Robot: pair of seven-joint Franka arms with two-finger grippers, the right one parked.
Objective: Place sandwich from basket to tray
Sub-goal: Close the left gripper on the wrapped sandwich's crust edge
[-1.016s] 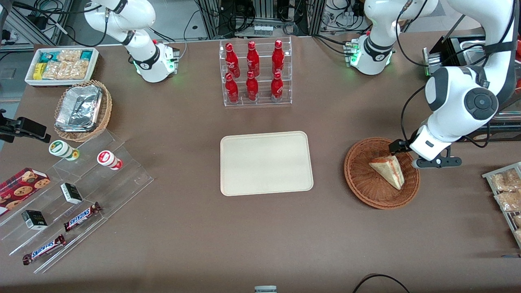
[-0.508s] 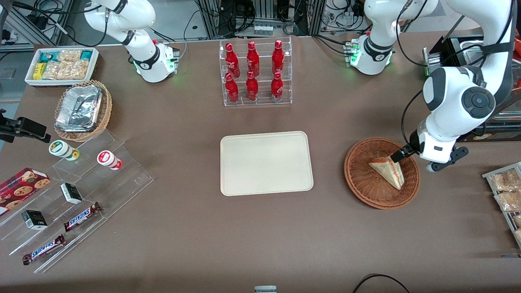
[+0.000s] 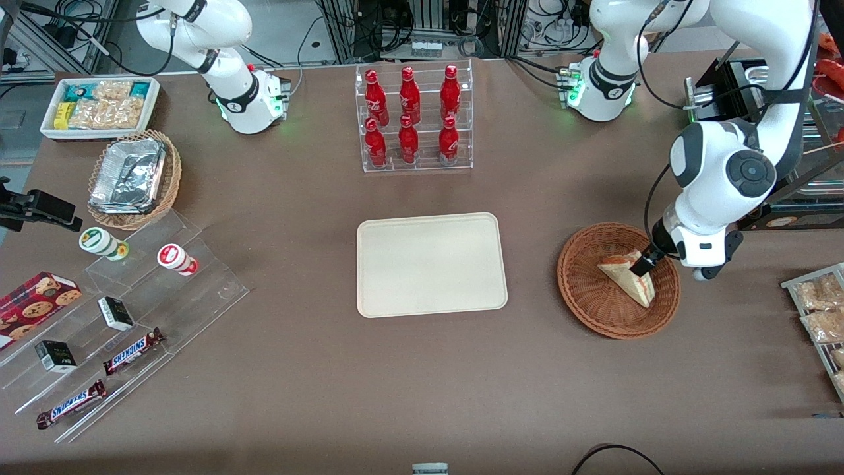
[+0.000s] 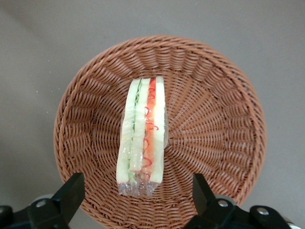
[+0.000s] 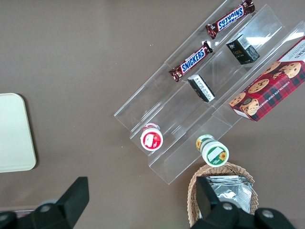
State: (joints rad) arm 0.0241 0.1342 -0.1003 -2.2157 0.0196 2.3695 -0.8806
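Note:
The sandwich (image 3: pixel 626 278), a wrapped triangular wedge with red and green filling stripes (image 4: pixel 142 131), lies in the round reddish-brown wicker basket (image 3: pixel 587 290) toward the working arm's end of the table. My left gripper (image 3: pixel 643 265) hangs well above the sandwich's wide end. It is open, its two black fingers (image 4: pixel 69 193) standing wide apart on either side of the sandwich's cut edge, touching nothing. The basket's weave (image 4: pixel 209 124) fills the middle of the wrist view. The cream-beige tray (image 3: pixel 432 264) lies flat at the table's middle, beside the basket.
An acrylic rack of red bottles (image 3: pixel 412 115) stands farther from the front camera than the tray. Bagged pastries (image 3: pixel 821 310) lie at the working arm's table edge. A tan basket with foil (image 3: pixel 132 178), a white snack bin (image 3: pixel 99 105) and an acrylic snack stand (image 3: pixel 119 316) lie toward the parked arm's end.
My left gripper has come down a little over the sandwich and turned so its fingers straddle it. The sandwich has not moved.

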